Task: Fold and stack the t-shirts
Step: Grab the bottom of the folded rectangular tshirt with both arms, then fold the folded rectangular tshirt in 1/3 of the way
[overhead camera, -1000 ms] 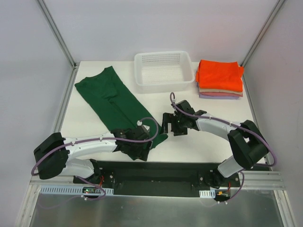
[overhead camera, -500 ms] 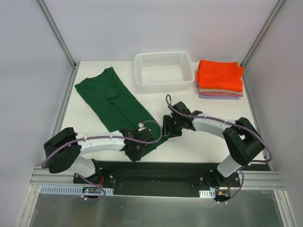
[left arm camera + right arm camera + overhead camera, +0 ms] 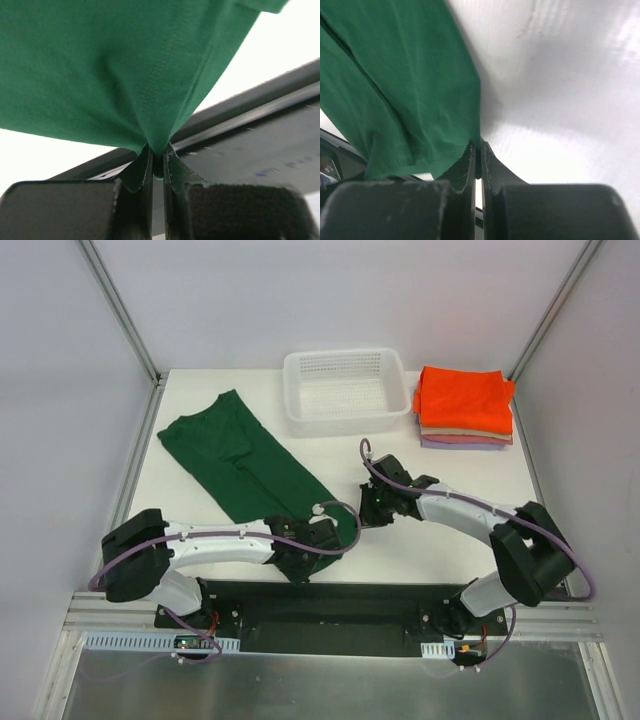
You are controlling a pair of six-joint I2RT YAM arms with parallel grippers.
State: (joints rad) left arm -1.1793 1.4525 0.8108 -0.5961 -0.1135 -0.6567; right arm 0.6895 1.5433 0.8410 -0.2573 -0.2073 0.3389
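The dark green t-shirt (image 3: 245, 455) lies folded lengthwise in a long strip, running diagonally from the back left toward the near middle of the table. My left gripper (image 3: 308, 552) is shut on its near hem corner; the cloth (image 3: 125, 65) rises out of the pinched jaws (image 3: 158, 150). My right gripper (image 3: 363, 518) is shut on the other hem corner, with the green edge (image 3: 420, 100) caught between its fingertips (image 3: 479, 146). A stack of folded t-shirts (image 3: 463, 405), orange on top of tan and lilac, sits at the back right.
A white mesh basket (image 3: 400, 405) stands at the back centre, next to the stack. The black base rail (image 3: 330, 600) runs along the near table edge on the near side of both grippers. Metal frame posts (image 3: 120, 310) stand at the back corners.
Both grippers have gone from open to shut on the shirt's near hem. Neither gripper has moved much.
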